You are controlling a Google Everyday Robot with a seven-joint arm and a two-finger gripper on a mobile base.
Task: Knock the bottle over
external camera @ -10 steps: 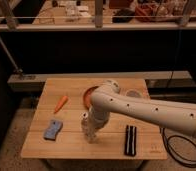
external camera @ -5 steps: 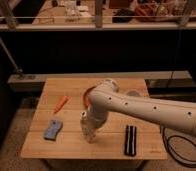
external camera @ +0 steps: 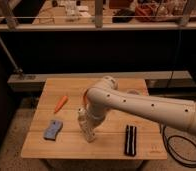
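**The bottle could slide instead of fall**

The jaws (external camera: 89, 131) are low over the front middle of the worktop (external camera: 106, 147), at the end of the big white arm (external camera: 141, 102). They look like one pale lump. The jaws are closed, but I cannot tell if they are holding anything.

What could go wrong? If the push lands low on the bottle, it may just slide along the wood and stay up. A hard push may send it rolling toward the near edge, and it could drop off. A push to the left could bump the blue thing (external camera: 53, 129).

I cannot make out the bottle. The arm may hide it.

Farther out lie an orange carrot-like thing (external camera: 61, 103) at the back left and a black bar (external camera: 130, 139) on the right.
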